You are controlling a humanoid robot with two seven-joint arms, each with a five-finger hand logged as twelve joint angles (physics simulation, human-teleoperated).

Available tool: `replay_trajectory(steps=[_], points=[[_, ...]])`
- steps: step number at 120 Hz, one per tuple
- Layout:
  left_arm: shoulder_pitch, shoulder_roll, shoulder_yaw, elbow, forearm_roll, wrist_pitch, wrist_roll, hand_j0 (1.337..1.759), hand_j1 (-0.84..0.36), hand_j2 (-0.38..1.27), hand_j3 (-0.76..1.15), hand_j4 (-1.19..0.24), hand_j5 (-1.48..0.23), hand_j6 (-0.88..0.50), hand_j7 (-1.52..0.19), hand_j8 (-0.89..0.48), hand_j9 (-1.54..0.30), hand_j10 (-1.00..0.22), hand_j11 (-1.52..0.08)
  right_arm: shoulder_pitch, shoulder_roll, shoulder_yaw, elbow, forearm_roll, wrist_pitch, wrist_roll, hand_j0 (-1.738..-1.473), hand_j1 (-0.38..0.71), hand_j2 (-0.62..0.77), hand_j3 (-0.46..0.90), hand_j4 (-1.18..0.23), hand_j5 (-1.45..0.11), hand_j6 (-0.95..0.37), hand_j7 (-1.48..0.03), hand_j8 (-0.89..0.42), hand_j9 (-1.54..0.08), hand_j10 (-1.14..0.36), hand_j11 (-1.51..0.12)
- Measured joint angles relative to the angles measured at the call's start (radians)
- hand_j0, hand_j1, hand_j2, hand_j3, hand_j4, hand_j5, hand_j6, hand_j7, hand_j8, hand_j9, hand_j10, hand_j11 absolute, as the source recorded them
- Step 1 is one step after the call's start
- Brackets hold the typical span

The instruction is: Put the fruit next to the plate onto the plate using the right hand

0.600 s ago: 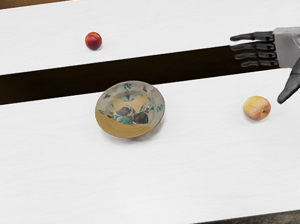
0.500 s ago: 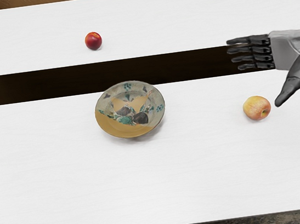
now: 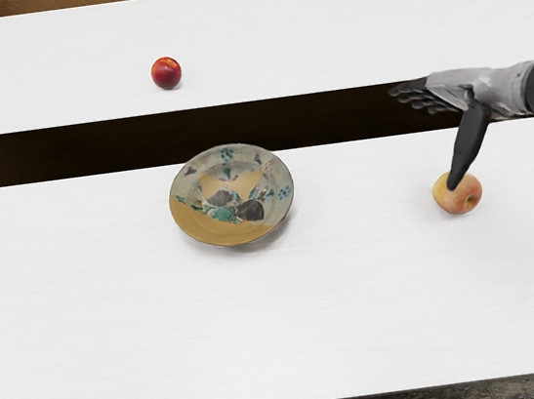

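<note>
A yellow-red apple (image 3: 457, 195) lies on the near white table, well to the right of the patterned ceramic plate (image 3: 231, 194). My right hand (image 3: 452, 111) comes in from the right edge and hovers above the apple. Its fingers (image 3: 413, 94) are stretched out toward the left over the dark gap. Its thumb points down, with the tip at the apple's top. The hand is open and holds nothing. The plate has nothing on it. The left arm is out of view.
A small red fruit (image 3: 166, 72) sits on the far white table (image 3: 323, 30), behind the dark gap (image 3: 141, 142) between the two tabletops. The near table (image 3: 264, 328) stretches wide in front of the plate.
The right hand moved left and rotated. Its fingers now reach further over the gap and its thumb swung down onto the top of the apple. The apple has not moved.
</note>
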Motion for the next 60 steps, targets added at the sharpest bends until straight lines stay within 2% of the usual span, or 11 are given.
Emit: replay_trajectory(steps=[9,20,40,60], points=[[0.000,0.000,0.000,0.000,0.000,0.000,0.000,1.658,0.07,0.05,0.00,-0.23,-0.30,-0.23,-0.30,-0.23,-0.30,-0.23,-0.30,-0.021,0.032,-0.001,0.004,-0.101,-0.070,-0.032,-1.658,-0.29,-0.01,0.00,-0.05,-0.06,-0.06,-0.06,-0.05,-0.06,-0.05,-0.06],[0.000,0.000,0.000,0.000,0.000,0.000,0.000,1.658,0.07,0.05,0.00,-0.23,-0.30,-0.23,-0.30,-0.23,-0.30,-0.23,-0.30,-0.074,0.078,-0.002,0.005,-0.237,-0.163,-0.050,-1.658,-0.29,-0.01,0.00,-0.05,-0.07,-0.06,-0.06,-0.05,-0.07,-0.05,-0.07],[0.000,0.000,0.000,0.000,0.000,0.000,0.000,1.658,0.07,0.05,0.00,-0.23,-0.30,-0.23,-0.30,-0.23,-0.30,-0.23,-0.30,-0.154,0.130,-0.003,0.009,-0.403,-0.253,-0.061,-1.658,-0.28,-0.01,0.00,-0.06,-0.08,-0.06,-0.07,-0.06,-0.07,-0.06,-0.07],[0.001,0.000,0.000,0.000,0.000,0.000,0.000,1.658,0.07,0.05,0.00,-0.23,-0.30,-0.23,-0.30,-0.23,-0.30,-0.23,-0.30,-0.198,0.134,-0.020,0.022,-0.459,-0.277,-0.063,-1.658,-0.23,-0.02,0.00,-0.10,-0.13,-0.10,-0.13,-0.10,-0.13,-0.10,-0.13]])
